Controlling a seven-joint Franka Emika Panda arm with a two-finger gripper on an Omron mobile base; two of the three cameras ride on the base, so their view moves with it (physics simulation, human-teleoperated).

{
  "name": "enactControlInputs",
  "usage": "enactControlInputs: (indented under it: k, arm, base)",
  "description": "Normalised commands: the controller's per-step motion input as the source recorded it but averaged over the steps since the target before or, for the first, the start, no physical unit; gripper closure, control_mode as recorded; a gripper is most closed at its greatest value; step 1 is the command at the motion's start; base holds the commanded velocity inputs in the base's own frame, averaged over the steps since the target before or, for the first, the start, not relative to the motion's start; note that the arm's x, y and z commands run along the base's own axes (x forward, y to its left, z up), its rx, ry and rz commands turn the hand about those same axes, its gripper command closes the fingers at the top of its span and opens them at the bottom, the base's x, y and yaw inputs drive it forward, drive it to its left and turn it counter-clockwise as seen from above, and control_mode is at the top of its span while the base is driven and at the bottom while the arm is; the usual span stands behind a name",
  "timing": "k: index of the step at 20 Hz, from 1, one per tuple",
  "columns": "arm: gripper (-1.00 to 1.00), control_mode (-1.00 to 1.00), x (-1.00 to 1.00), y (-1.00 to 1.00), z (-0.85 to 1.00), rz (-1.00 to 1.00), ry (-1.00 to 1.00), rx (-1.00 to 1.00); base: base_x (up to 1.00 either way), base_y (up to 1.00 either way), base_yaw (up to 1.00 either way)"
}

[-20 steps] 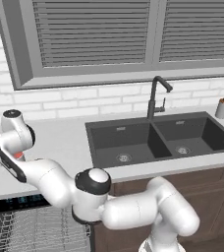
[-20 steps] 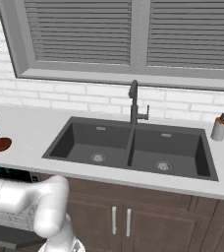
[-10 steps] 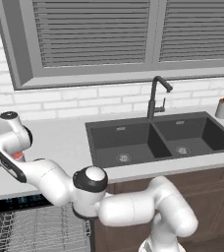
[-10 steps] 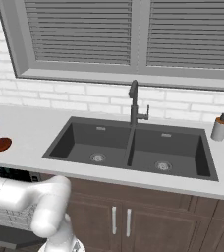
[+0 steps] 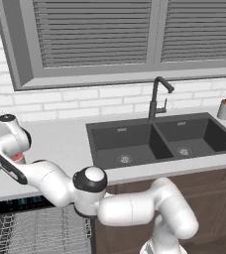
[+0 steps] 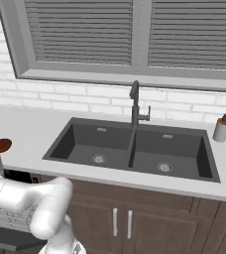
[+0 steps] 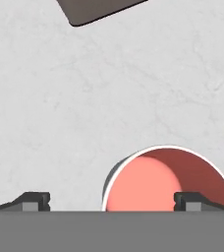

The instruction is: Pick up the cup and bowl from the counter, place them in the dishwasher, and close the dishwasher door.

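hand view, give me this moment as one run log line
hand: open, above cup | one fingertip over cup mouth | cup: on counter | bowl: on counter

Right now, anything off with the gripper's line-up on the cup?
Yes. In the hand view the cup sits off-centre to the gripper: one fingertip is over its salmon interior, the other over bare counter. Nothing spilled or tipped.

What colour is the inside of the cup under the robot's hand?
Salmon-red inside the cup, with a thin white rim. The hand view shows it best, looking straight down into it.
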Motion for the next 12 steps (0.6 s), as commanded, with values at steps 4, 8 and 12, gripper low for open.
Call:
enactControlInputs:
  k: [4,8,12]
  arm:
    - [-1.00,-1.00,0.11,0.00,-0.28,0.04,0.03,0.00]
    - [1.00,-1.00,0.05,0.00,-0.33,0.05,0.04,0.00]
    - [1.00,-1.00,0.00,0.00,-0.15,0.05,0.01,0.00]
  base:
    - [0.00,0.00,0.00]
    - [0.00,0.00,0.00]
    - [0.00,0.00,0.00]
